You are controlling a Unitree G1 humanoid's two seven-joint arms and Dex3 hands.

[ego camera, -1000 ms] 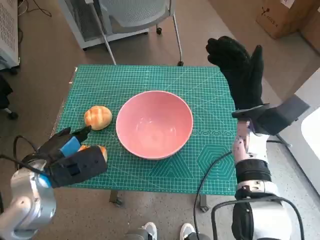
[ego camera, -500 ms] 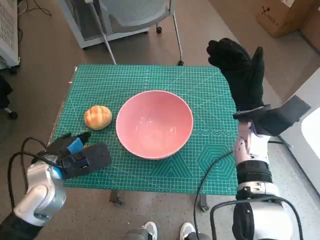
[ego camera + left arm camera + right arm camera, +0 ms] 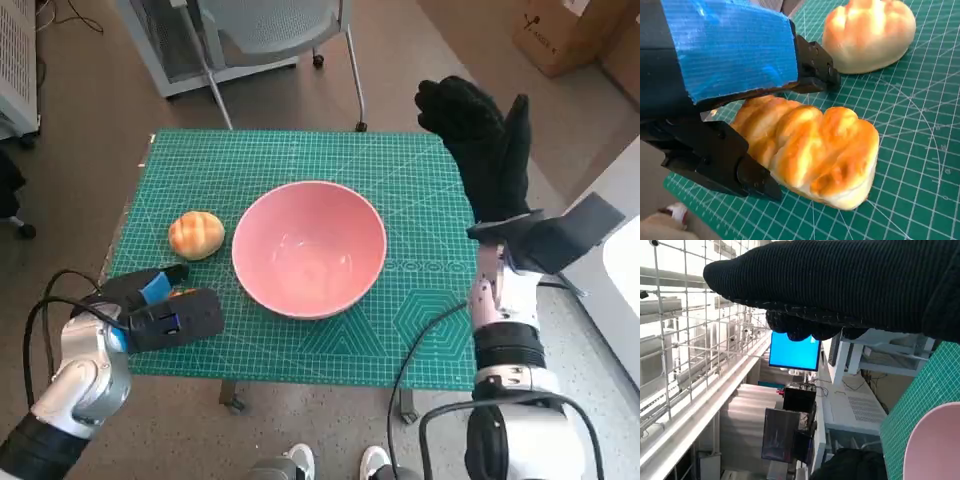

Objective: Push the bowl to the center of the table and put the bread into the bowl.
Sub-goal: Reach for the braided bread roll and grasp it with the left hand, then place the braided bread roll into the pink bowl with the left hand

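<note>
Near the mat's front left corner, my left hand [image 3: 160, 305] has settled lower and a little farther in from the edge than it was a second ago, when it hung raised above the loaf; half a second ago it was already almost where it is now. Nothing else has shifted: the bowl [image 3: 309, 247] sits at the middle of the mat [image 3: 420, 180], and the round bun [image 3: 196, 234] lies just beside its left rim, apart from it. My left hand is closing around the loaf [image 3: 810, 150]: the wrist view shows black fingers [image 3: 715, 160] pressed along one long side and more fingers [image 3: 812, 65] over the far side, so the loaf sits between them while resting on the mat. From the head view only a sliver of its crust shows beside the hand. The loaf's long axis runs roughly along the mat's front edge, its free end pointing toward the bowl. My right hand [image 3: 480, 145] hangs over the table's far right corner, fingers spread, holding nothing and touching nothing, just as before.
</note>
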